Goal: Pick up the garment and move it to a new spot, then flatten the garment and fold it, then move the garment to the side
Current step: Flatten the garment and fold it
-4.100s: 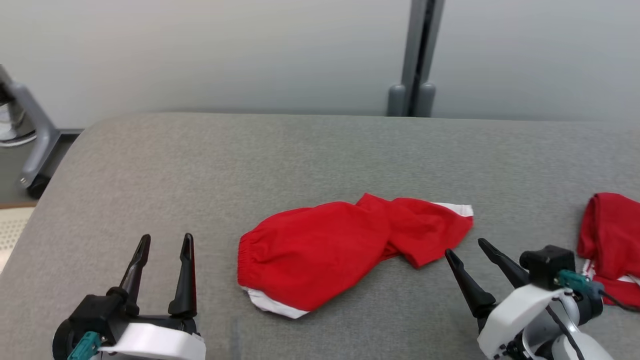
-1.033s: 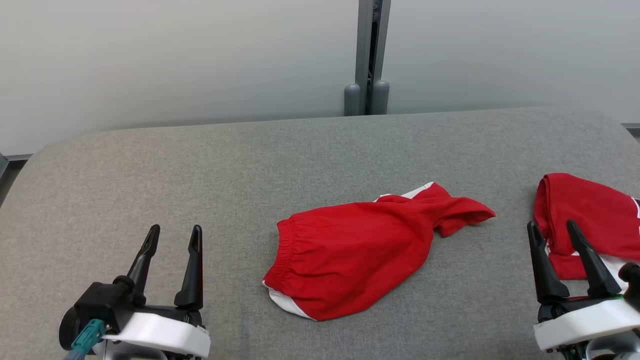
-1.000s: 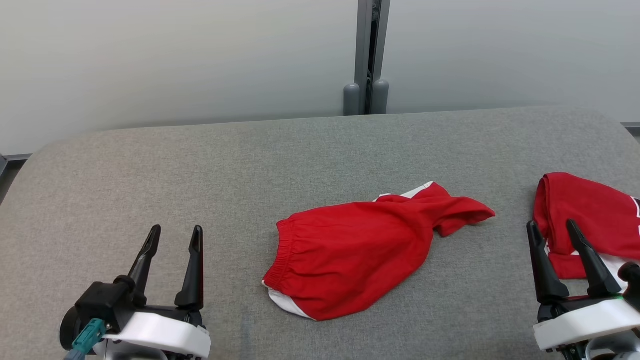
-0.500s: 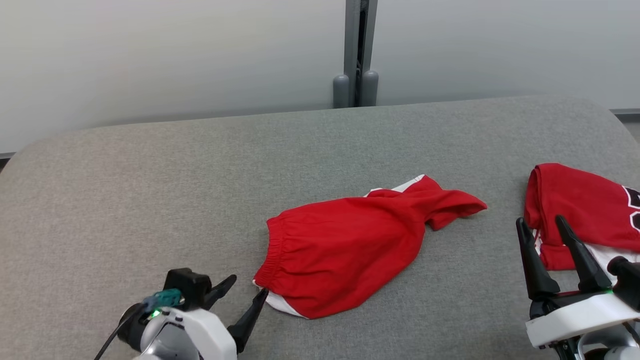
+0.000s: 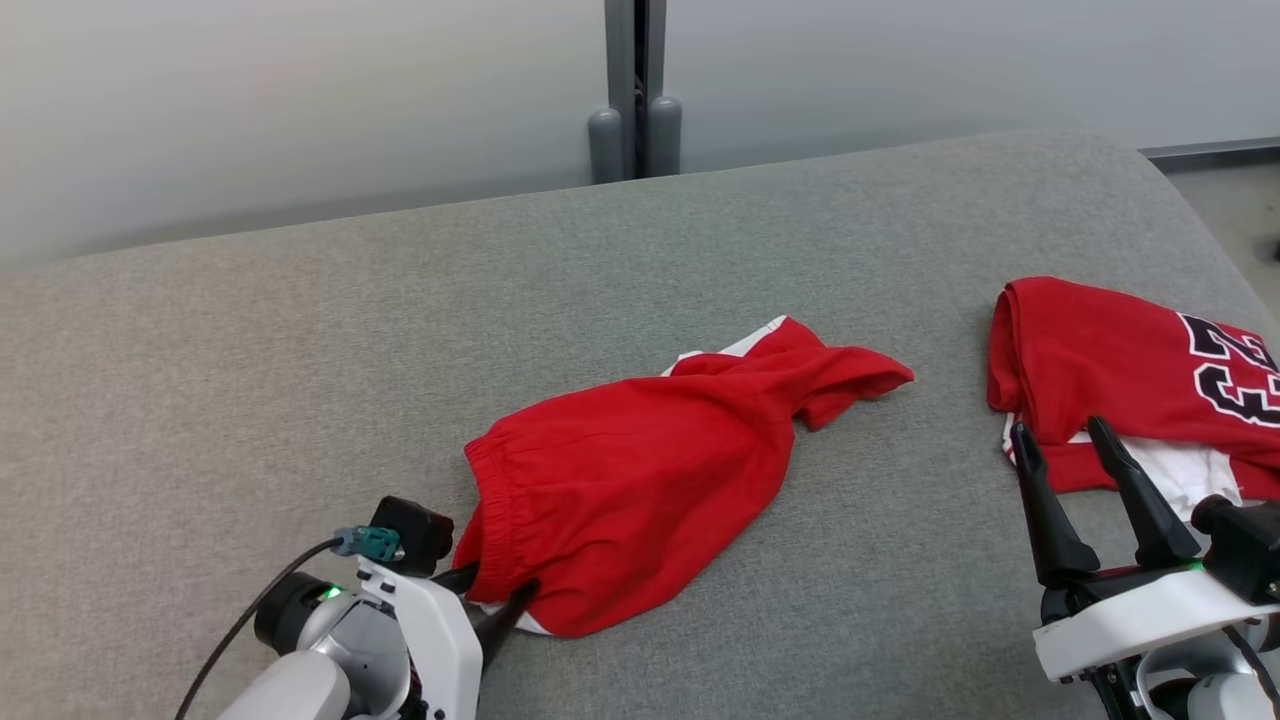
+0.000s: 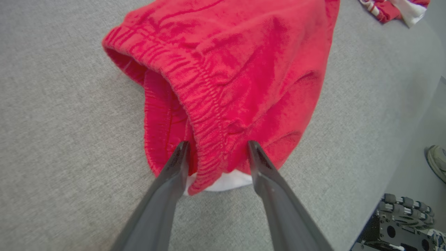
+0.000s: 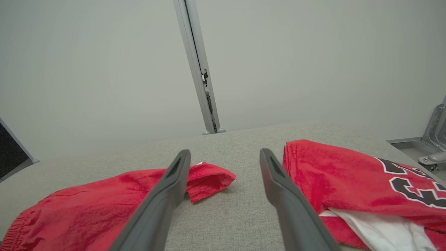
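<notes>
Found left gripper parted astride waistband of garment, lower left; right gripper wide, empty. Might catch one layer only, bunching garment on lift.

a grey padded surface with rounded corners spans the scene. at its right end lies a folded red jersey with black numerals edged in white on top and white fabric showing at its near edge. behind it stands a pale grey wall, split by an upright grey post with two rounded caps at its foot. a light shoe rests on the floor beside the surface.
</notes>
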Controlling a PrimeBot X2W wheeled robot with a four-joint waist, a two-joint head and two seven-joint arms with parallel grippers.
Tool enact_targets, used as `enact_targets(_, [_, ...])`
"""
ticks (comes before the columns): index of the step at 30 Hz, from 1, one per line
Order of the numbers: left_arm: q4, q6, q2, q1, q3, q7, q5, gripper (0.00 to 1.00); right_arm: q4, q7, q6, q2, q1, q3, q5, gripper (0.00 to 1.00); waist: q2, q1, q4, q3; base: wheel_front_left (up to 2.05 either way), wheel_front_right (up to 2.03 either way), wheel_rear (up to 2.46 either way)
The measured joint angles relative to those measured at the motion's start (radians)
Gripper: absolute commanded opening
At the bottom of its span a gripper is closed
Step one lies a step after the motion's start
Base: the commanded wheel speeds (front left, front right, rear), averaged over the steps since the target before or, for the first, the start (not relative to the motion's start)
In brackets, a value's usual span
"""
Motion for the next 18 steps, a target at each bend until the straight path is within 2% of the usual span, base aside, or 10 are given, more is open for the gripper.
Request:
enact_targets(8, [-0.144,-0.002,0.051,-0.037,-0.028,0.036,-0.031,0.0,0.021,-0.018,0.0,0.005,0.0,-0.003,0.001,1.0,0.0,0.0,-0.025,-0.001,0.0,0.0,0.0])
enact_targets(14, [-0.28,0.05,0.064,-0.057,0.009,0.062,-0.04,0.0,0.035,-0.027,0.0,0.012,-0.001,0.003,0.001,1.0,0.0,0.0,-0.034,-0.009,0.0,0.0,0.0])
enact_targets(18, [-0.352,0.082,0.101,-0.062,0.046,0.08,-0.054,0.0,0.04,-0.033,0.0,0.012,0.0,0.003,0.002,1.0,0.0,0.0,-0.033,-0.011,0.0,0.0,0.0])
